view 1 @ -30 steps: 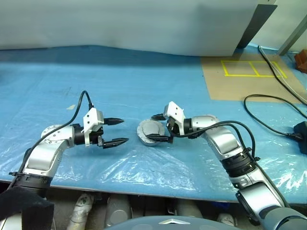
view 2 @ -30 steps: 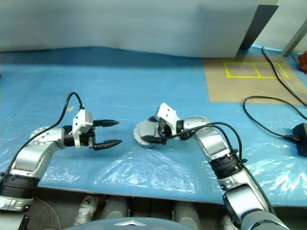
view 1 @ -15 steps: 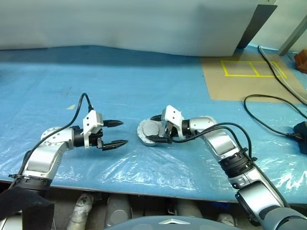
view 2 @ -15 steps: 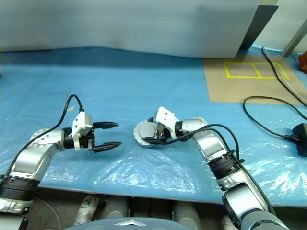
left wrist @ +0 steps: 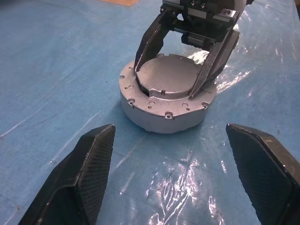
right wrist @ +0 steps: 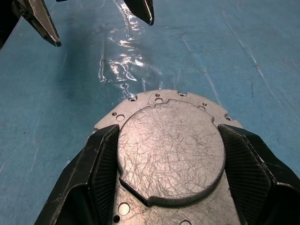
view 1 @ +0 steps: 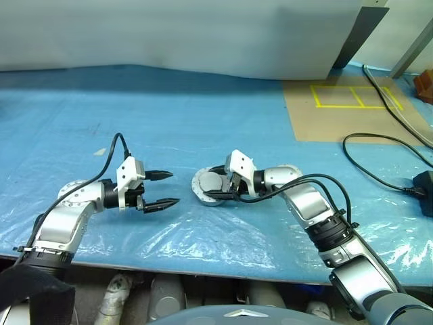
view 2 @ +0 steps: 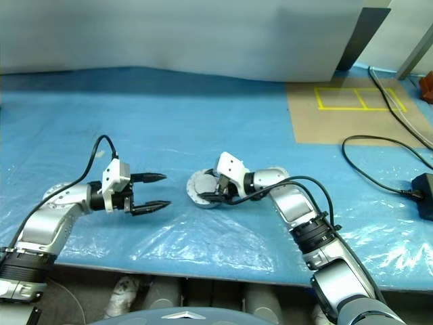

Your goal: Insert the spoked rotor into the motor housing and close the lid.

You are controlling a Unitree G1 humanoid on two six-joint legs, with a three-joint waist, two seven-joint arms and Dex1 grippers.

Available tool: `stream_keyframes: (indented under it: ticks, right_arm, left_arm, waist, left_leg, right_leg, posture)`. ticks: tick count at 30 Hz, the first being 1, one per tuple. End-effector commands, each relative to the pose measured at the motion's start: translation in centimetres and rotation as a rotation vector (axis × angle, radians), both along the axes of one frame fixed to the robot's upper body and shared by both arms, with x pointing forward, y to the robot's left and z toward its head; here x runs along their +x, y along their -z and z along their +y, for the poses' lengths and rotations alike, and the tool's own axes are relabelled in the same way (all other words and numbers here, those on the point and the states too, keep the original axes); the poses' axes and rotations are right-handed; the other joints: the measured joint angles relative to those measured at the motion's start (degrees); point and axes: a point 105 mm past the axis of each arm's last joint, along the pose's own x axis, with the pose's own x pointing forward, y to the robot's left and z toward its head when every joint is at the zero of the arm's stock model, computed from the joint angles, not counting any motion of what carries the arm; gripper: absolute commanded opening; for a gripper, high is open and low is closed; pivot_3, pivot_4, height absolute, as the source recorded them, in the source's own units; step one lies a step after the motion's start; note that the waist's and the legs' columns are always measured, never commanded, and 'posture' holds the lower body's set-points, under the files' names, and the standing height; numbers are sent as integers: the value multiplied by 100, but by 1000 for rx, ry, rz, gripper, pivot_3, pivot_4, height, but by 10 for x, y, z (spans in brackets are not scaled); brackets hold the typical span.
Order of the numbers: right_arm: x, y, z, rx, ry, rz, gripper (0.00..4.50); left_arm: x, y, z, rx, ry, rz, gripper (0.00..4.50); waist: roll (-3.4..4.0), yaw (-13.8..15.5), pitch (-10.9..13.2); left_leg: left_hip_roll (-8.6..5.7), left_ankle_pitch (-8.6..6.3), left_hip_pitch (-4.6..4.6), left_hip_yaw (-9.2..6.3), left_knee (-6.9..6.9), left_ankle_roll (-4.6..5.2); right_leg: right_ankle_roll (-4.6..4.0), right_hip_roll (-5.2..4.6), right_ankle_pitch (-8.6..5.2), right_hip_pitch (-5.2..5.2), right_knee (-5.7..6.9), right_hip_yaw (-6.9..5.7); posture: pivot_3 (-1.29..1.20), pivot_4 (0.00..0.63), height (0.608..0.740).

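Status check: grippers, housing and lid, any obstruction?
Left gripper open, empty, facing the housing. Right gripper straddles the lid's raised centre, fingers alongside it. Lid down flat on housing. Nothing in the way.

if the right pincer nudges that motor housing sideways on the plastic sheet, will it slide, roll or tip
Probably slide. The motor housing sits flat on its broad base and is low for its width, so tipping or rolling seems unlikely. It looks like solid metal, likely heavy for its size, and may resist at first. The plastic sheet is glossy and wrinkled, so it might bunch up. The right pincer straddles the raised lid.
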Motion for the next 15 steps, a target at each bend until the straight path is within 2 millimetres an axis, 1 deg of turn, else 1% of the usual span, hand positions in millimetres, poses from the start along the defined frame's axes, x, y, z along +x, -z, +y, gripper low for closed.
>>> stream_keyframes:
  ticks: [1, 5, 8, 12, 15]
  right_arm:
    - [0, 10, -16, -13, 34, 71, 2963]
    - [3, 3, -20, 27, 45, 108, 2963]
    - [4, 6, -19, 8, 39, 99, 2963]
    - [1, 11, -11, -5, 21, 95, 2963]
    - [4, -1, -5, 69, 43, 103, 2963]
  left_arm:
    - [1, -6, -1, 3, 15, -35, 4005]
    - [1, -6, -2, 3, 21, -34, 4005]
    - [1, -6, -4, 1, 25, -34, 4005]
    - [2, -6, -6, -1, 30, -36, 4005]
    - [2, -7, -7, -1, 32, -36, 4005]
  waist:
    - [0, 3, 0]
    - [0, 27, 0]
    - [0, 16, 0]
    - [-1, 13, -1]
    - [-1, -1, -1]
  left_leg:
    - [-1, 0, 2, 0, 0, 0]
    - [-2, 0, 2, 0, 0, 1]
    - [-2, 0, 1, 0, 0, 0]
    - [-1, 0, 2, 0, -1, 1]
    - [0, 0, 4, 0, -1, 1]
  right_leg:
    - [0, -1, 0, 4, -1, 0]
    - [0, -2, 0, 6, -4, -1]
    - [0, -2, 0, 6, -6, -1]
    - [0, -1, 0, 6, -5, -1]
    - [0, -1, 0, 6, -3, -1]
  posture:
    - [0, 150, 740]
    - [0, 150, 740]
    - [0, 150, 740]
    - [0, 150, 740]
    - [0, 150, 740]
